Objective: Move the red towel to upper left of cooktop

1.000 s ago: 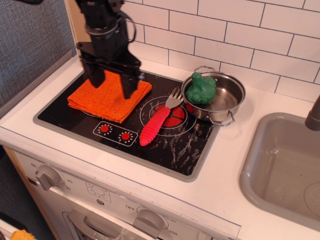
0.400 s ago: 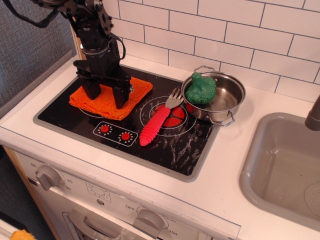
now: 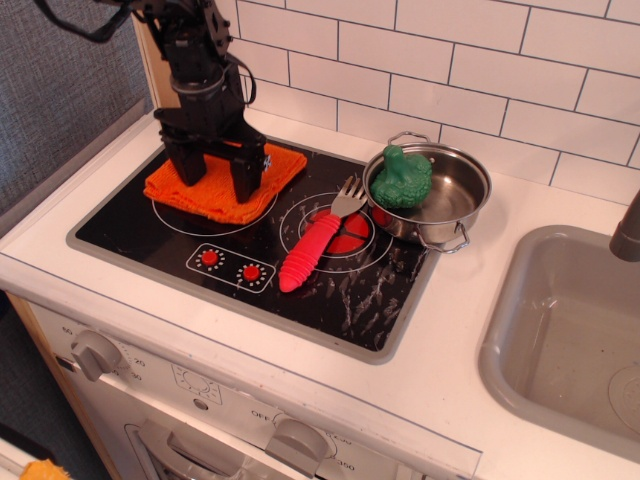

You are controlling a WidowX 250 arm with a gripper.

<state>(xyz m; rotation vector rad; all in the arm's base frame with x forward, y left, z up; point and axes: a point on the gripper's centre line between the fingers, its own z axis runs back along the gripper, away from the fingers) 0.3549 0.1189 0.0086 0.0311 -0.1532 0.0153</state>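
The red towel point(image 3: 212, 196), an orange-red folded cloth, lies on the upper left part of the black cooktop point(image 3: 345, 292), over the far half of the left burner ring. My gripper point(image 3: 216, 174) points straight down onto the towel. Its two black fingers point(image 3: 248, 180) stand wide apart with their tips pressed on the cloth, which shows between them. The gripper is open. The arm hides the towel's far middle part.
A red ribbed-handle fork point(image 3: 312, 245) lies on the right burner. A steel pot point(image 3: 452, 196) holding a green broccoli toy point(image 3: 401, 178) stands at the cooktop's back right. A grey sink point(image 3: 565, 330) is on the right. A white tiled wall runs behind.
The gripper came down onto the towel and shifted toward the back. The towel slid with it a little toward the cooktop's back edge.
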